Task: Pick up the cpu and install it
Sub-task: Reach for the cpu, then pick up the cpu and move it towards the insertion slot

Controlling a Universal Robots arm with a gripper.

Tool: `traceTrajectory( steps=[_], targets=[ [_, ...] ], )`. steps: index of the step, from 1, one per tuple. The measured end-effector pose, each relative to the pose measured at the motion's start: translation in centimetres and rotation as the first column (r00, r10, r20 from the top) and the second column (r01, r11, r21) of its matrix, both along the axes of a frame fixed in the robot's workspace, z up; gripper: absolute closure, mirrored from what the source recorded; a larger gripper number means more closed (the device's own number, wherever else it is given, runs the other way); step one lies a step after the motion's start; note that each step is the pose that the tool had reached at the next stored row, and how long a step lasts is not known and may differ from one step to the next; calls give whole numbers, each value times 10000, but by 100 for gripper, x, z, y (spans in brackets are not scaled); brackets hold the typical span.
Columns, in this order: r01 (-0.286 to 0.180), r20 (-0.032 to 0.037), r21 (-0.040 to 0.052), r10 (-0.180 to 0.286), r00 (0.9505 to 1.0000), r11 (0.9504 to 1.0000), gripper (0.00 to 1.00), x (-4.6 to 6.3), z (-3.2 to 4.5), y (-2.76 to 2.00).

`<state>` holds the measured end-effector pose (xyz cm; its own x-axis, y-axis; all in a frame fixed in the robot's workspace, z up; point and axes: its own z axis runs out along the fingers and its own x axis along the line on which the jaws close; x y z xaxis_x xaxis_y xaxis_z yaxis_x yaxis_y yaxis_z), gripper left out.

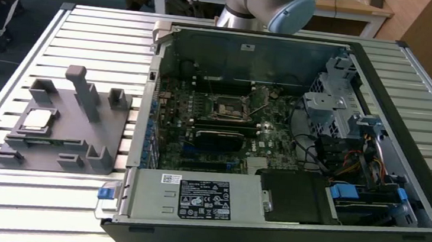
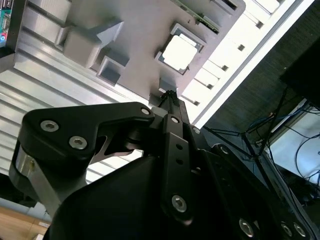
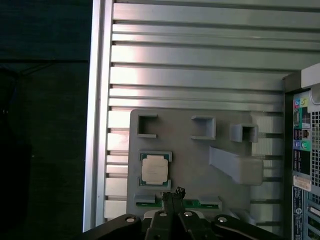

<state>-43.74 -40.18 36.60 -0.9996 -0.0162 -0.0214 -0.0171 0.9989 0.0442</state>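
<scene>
In the first wrist view I see my gripper (image 3: 174, 193) closed, fingertips together with nothing between them, held clear of the grey holder (image 3: 190, 160). Just past the tips the cpu (image 3: 153, 167) lies flat in a square pocket of that holder, which sits on the slatted desk (image 3: 200, 60). Farther off, toward the exterior view's right, the open case (image 1: 254, 59) lies on the desk with the socket (image 1: 228, 106) mid-board.

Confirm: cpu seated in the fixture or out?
In. The cpu lies flat, recessed in the grey fixture; the pincer is clear of it.
</scene>
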Motion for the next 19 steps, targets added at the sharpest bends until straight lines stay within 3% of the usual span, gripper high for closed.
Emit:
traceTrajectory(
  steps=[4, 19],
  targets=[
    [-4, -1, 0, 4, 10000, 10000, 89, -50, -5, -1],
    [-3, -1, -25, 3, 10000, 10000, 89, -55, -15, 0]
  ],
)
